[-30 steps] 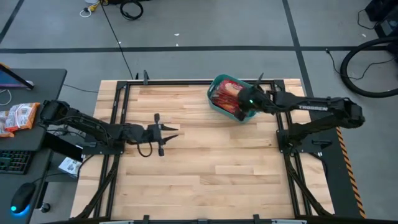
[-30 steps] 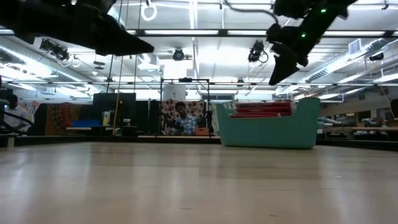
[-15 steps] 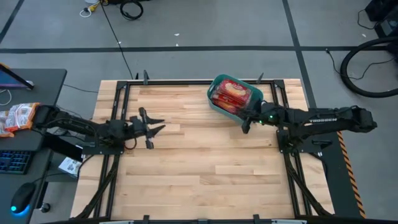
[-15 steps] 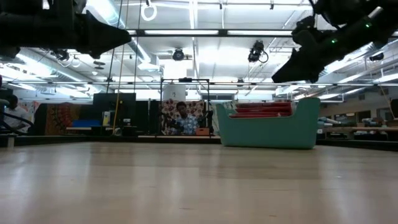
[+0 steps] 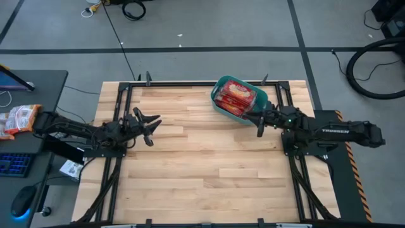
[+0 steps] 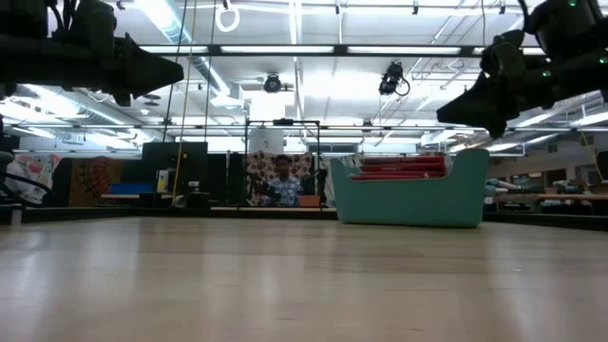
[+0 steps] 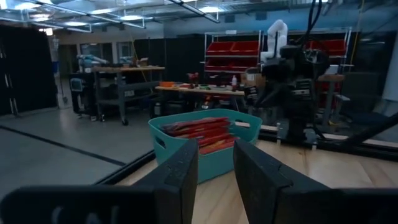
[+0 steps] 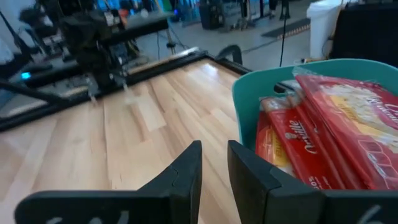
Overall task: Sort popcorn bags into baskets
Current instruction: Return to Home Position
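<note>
High view: teal plastic tub [image 5: 218, 89] at one o'clock holds flat red popcorn bags [image 5: 236, 95]. Left gripper [image 5: 152, 126] at nine o'clock and right gripper [image 5: 254, 125] at two stand parted, empty.

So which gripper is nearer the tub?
Right. The right gripper hangs raised just off a corner of the tub, on the table's right side. The left gripper hangs well away from it, over the table's left side.

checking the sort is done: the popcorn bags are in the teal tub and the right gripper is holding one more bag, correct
Not quite. The right gripper holds nothing: the right wrist view shows its fingers apart, empty. The popcorn bags are in the teal tub.
</note>
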